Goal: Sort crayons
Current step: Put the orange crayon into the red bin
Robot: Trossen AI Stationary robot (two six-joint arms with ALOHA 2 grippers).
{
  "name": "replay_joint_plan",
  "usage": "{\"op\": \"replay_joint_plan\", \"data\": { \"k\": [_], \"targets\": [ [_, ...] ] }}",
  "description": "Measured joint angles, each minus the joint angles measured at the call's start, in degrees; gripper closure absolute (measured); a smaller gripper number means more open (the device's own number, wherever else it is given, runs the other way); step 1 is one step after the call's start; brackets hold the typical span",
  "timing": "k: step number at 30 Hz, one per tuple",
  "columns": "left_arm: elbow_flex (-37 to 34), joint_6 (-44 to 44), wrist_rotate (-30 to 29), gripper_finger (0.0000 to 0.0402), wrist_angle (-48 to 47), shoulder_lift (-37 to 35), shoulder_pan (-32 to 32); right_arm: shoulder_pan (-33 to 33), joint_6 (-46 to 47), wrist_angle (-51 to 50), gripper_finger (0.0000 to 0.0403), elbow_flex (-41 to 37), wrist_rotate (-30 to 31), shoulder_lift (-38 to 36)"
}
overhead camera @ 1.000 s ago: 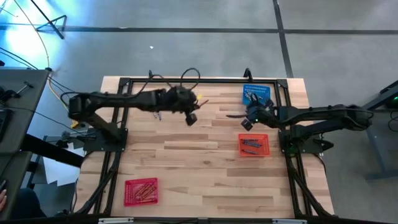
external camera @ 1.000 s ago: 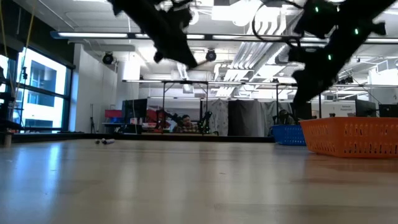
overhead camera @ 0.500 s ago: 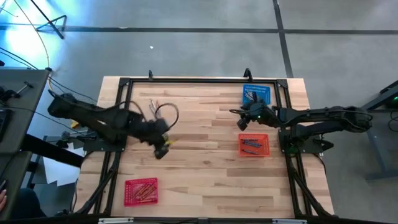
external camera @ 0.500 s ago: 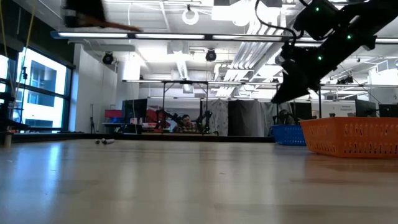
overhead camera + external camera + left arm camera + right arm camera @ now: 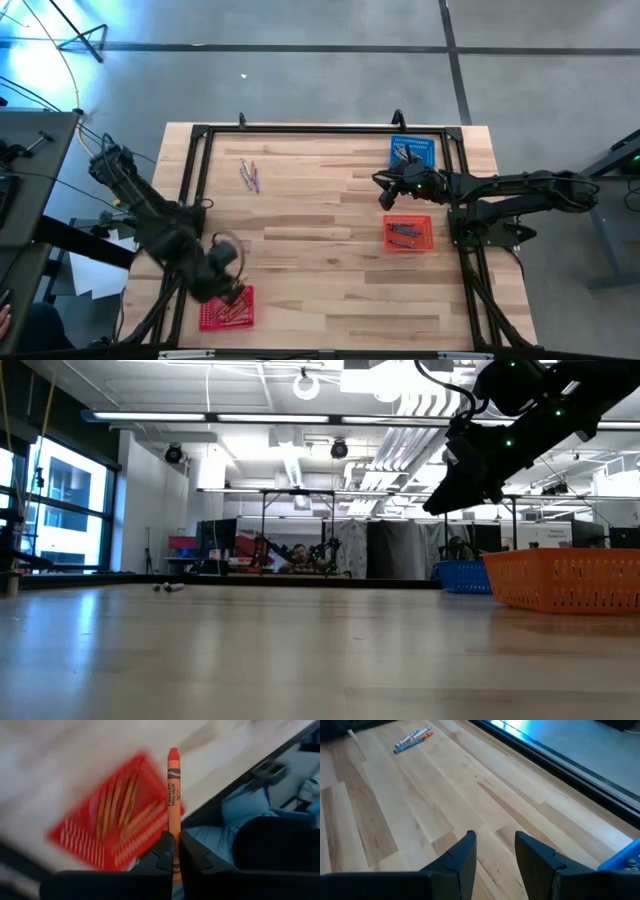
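My left gripper (image 5: 174, 857) is clamped on an orange crayon (image 5: 173, 795), the stick standing straight out between the two dark fingers (image 5: 162, 852) with its tip pointing away from the wrist. Just left of that crayon, in the left wrist view, I see the red basket (image 5: 80, 842) with several red and orange crayons (image 5: 117, 802) lying in it; the held crayon sits over the basket's near edge. From above, the left gripper (image 5: 232, 291) hangs at the near left corner of the table (image 5: 320, 270), right at the upper edge of that red basket (image 5: 227, 308).

My right gripper (image 5: 492, 847) has its fingers apart with nothing between them, only bare wood showing in the gap. From above it (image 5: 385, 192) hovers on the right side of the table, between the blue basket (image 5: 413, 152) at the far edge and the orange basket (image 5: 408, 233) nearer to me; each of those holds a few crayons. In the low view the right arm is raised well clear of the tabletop, above the orange basket (image 5: 565, 580).

A small loose cluster of crayons (image 5: 249, 174) lies on the bare wood in the far left part of the table, well apart from both grippers; the right wrist view shows them (image 5: 413, 739) far ahead of its fingers.
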Motion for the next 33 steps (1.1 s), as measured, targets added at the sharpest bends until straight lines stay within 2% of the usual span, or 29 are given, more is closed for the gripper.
{"op": "replay_joint_plan", "data": {
  "k": [5,10,21,33],
  "targets": [
    [0.0,-14.31,1.62,0.0399,0.19,4.26,-7.88,0.05,-0.42,0.03,0.0275,-0.02,-0.64,0.0],
    [0.0,-23.51,1.44,0.0399,1.05,9.95,-11.04,0.05,-0.52,0.05,0.0275,-0.04,-0.77,0.0],
    [0.0,-24.41,1.26,0.0399,5.45,19.47,-10.63,0.07,-2.83,0.0,0.0275,-0.07,-3.78,0.0],
    [0.0,-23.32,2.18,0.0389,6.07,20.51,-9.07,0.07,-3.15,-0.35,0.0275,-0.07,-3.79,0.0]
  ]
}}
